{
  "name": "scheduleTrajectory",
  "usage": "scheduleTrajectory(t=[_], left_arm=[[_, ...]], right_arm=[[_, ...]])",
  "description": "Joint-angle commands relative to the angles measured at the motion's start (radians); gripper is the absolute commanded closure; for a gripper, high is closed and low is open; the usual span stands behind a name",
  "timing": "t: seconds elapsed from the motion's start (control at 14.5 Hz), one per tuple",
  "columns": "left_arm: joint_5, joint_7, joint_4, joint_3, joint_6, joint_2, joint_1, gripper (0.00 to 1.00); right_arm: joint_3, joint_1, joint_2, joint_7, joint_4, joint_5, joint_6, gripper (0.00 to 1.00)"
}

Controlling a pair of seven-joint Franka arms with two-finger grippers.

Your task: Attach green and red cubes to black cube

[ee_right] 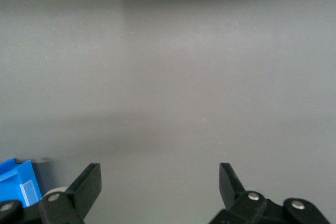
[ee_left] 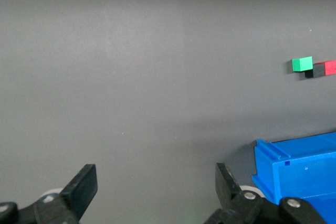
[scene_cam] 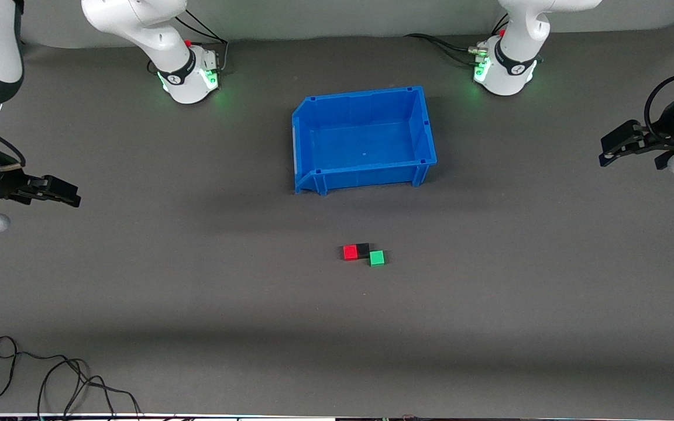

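Note:
The red cube [scene_cam: 350, 252], black cube [scene_cam: 363, 250] and green cube [scene_cam: 377, 258] sit touching in a row on the grey table, nearer to the front camera than the blue bin [scene_cam: 425, 126]. The green cube sits slightly nearer the camera than the black one. They also show in the left wrist view: green cube [ee_left: 302, 64], black cube [ee_left: 314, 71], red cube [ee_left: 330, 67]. My left gripper [scene_cam: 606, 153] is open and empty at the left arm's end of the table [ee_left: 156, 179]. My right gripper [scene_cam: 71, 196] is open and empty at the right arm's end [ee_right: 160, 179]. Both arms wait.
The blue bin is empty and stands between the two arm bases; its corner shows in the left wrist view [ee_left: 294, 171] and the right wrist view [ee_right: 18, 179]. A black cable [scene_cam: 50, 374] lies near the table's front edge at the right arm's end.

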Motion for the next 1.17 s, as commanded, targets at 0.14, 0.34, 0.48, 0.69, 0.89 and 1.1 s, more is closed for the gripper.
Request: scheduleTrajectory(t=[0.14,0.34,0.48,0.69,0.89,1.1], left_arm=[[0.053,0.000,-0.013,-0.007,-0.025,-0.016,-0.011,0.00],[0.054,0.002,-0.013,-0.008,-0.025,-0.015,-0.008,0.00],[0.054,0.000,-0.011,-0.007,-0.024,-0.014,-0.006,0.00],[0.044,-0.001,-0.008,-0.007,-0.024,-0.012,-0.006,0.00],[0.044,-0.001,-0.008,-0.007,-0.024,-0.009,-0.008,0.00],[0.044,-0.001,-0.008,-0.007,-0.024,-0.008,-0.008,0.00]], right_arm=[[0.178,-0.192,-0.057,-0.020,-0.041,-0.003,0.009,0.01],[0.273,-0.282,-0.132,-0.010,-0.137,-0.003,0.034,0.01],[0.275,-0.268,-0.129,0.007,-0.141,-0.005,0.039,0.01],[0.283,-0.246,-0.123,0.105,-0.127,-0.029,0.039,0.01],[0.283,-0.246,-0.109,0.096,-0.112,-0.029,0.039,0.01],[0.281,-0.245,-0.098,0.093,-0.109,-0.029,0.039,0.01]])
